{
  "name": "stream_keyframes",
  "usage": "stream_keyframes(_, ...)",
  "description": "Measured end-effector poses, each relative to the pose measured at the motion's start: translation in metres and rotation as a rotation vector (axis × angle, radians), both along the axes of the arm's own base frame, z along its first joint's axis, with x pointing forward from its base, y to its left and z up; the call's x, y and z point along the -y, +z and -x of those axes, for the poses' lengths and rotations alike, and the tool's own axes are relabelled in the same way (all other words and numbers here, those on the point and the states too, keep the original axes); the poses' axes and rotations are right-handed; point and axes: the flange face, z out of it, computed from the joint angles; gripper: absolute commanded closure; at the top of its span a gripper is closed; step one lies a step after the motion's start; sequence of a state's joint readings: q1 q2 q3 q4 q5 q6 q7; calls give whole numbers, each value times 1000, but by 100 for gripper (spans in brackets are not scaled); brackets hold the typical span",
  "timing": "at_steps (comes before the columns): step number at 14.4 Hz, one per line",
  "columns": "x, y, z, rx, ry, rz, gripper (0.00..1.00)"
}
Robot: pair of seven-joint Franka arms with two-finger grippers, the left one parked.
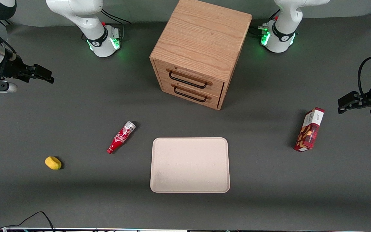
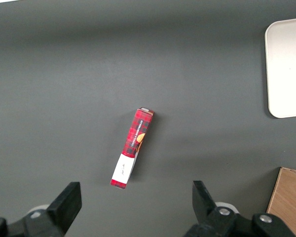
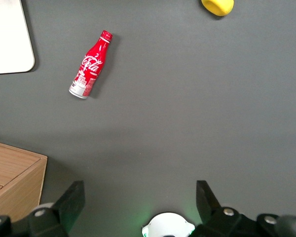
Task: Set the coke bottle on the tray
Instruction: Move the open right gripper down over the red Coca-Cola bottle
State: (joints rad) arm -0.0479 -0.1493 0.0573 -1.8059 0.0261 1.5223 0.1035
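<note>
The coke bottle (image 1: 121,137) lies on its side on the dark table, beside the tray (image 1: 190,165), with its red cap toward the front camera and its silvery base away from it. The right wrist view shows the whole bottle (image 3: 90,64), with a corner of the tray (image 3: 7,39) close by. The cream tray has nothing on it. My gripper (image 1: 42,74) hangs above the table at the working arm's end, farther from the front camera than the bottle and well apart from it. Its fingers (image 3: 74,202) stand wide open with bare table and a white arm base showing between them.
A wooden two-drawer cabinet (image 1: 201,54) stands farther from the front camera than the tray. A yellow lump (image 1: 53,162) lies toward the working arm's end. A red snack box (image 1: 309,129) stands toward the parked arm's end. A black cable (image 1: 34,217) runs near the front edge.
</note>
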Motion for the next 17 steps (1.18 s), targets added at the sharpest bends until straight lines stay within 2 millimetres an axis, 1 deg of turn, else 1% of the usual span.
stream_keyframes(3, 0, 0, 0, -1, 0, 0, 0)
stream_keyframes(6, -1, 0, -6, -19, 8, -2, 0)
stream_keyframes(9, -2, -3, -20, -63, 8, -5, 0)
stream_keyframes(11, -8, -15, -32, -85, -17, -2, 0)
stream_keyframes(12, -17, -23, -40, -98, -45, 5, 0)
stream_keyframes(13, -32, -32, -50, -111, -73, 14, 0)
stream_keyframes(15, -64, -53, -71, -131, -120, 26, 0)
stream_keyframes(17, -99, -81, -90, -136, -168, 31, 0)
